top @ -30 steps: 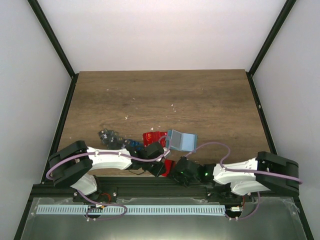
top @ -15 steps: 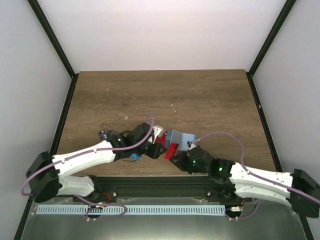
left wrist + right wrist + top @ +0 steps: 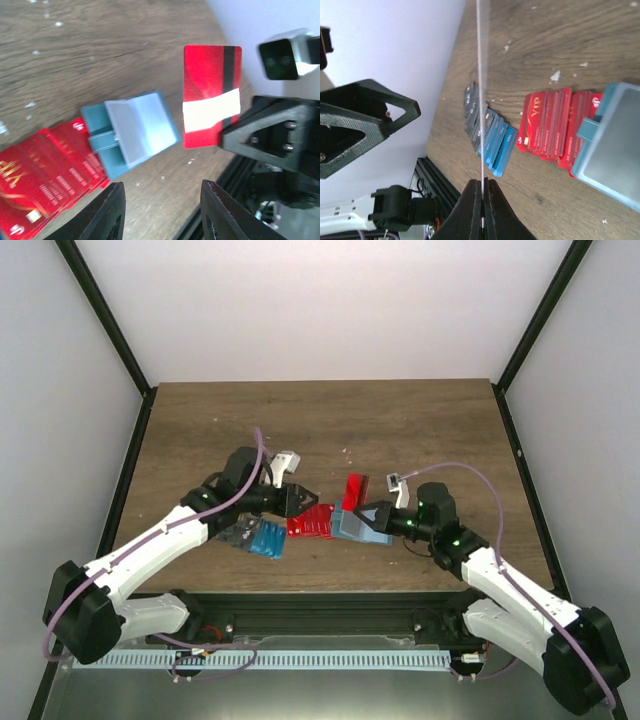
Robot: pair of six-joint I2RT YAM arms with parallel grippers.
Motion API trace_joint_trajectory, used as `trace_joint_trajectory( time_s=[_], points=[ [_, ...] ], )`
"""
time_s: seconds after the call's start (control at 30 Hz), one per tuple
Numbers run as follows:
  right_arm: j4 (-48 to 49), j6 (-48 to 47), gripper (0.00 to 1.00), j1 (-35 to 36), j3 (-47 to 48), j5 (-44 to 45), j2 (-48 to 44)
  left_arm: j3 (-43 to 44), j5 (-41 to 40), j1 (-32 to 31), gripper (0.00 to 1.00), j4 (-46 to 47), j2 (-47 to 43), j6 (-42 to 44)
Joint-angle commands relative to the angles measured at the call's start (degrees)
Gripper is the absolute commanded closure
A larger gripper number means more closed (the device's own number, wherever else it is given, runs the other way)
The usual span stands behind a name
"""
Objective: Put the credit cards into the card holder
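Observation:
My right gripper [image 3: 368,512] is shut on a red credit card [image 3: 355,490] and holds it upright well above the card holder [image 3: 352,530]. The left wrist view shows that card [image 3: 210,95] face-on, with a white stripe and a dark band. In the right wrist view it is a thin edge [image 3: 481,75] between the shut fingers [image 3: 475,202]. The teal card holder [image 3: 132,132] lies flat beside a fan of red cards [image 3: 312,522]. My left gripper [image 3: 300,502] hovers open and empty over those red cards, its fingers [image 3: 107,212] partly spread.
Blue cards [image 3: 268,538] and dark patterned cards [image 3: 235,533] lie in a row left of the red ones, under the left arm. The black rail [image 3: 320,602] runs along the table's near edge. Small white specks dot the wooden table [image 3: 330,430].
Both arms have swung out from the near edge toward mid-table. The right gripper has closed fully on the red card and raised it by the holder. The left jaws have widened.

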Motion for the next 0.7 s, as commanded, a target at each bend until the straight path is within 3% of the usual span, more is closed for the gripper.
trace_joint_trajectory(
  time_s=[0.0,0.43,0.67],
  points=[
    [7.75,-7.65,0.99,-4.01,1.11,-15.52,1.08,-0.11,14.58,1.85,0.56,7.88,0.48,1.04],
    [20.84,-6.02,0.99,-5.57,-1.08,-28.33,-0.87,-4.2,26.71,2.42,0.55,22.02,-0.37,-4.06],
    [24.5,-4.1,0.99,-5.58,-1.51,-30.99,-0.15,-5.47,29.18,2.35,0.62,27.33,-0.08,-6.74]
  ],
)
